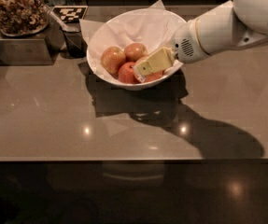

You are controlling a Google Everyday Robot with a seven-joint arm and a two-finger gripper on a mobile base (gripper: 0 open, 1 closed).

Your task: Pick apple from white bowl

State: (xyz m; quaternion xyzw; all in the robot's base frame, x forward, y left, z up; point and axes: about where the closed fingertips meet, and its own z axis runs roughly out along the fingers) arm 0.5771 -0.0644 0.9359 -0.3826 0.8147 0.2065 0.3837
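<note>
The white bowl, lined with crinkled white paper, stands at the back middle of the table and holds several apples. My gripper, with yellowish fingers on a white arm coming in from the right, is down inside the bowl at its right front. It lies over a red apple, which is mostly hidden beneath it. A smaller red apple sits just left of the gripper. A paler yellow-orange apple is at the left and another apple is behind.
A clear container of nuts stands on a dark block at the back left. A checkered tag and a dark cup are beside the bowl. The glossy brown table runs to a front edge.
</note>
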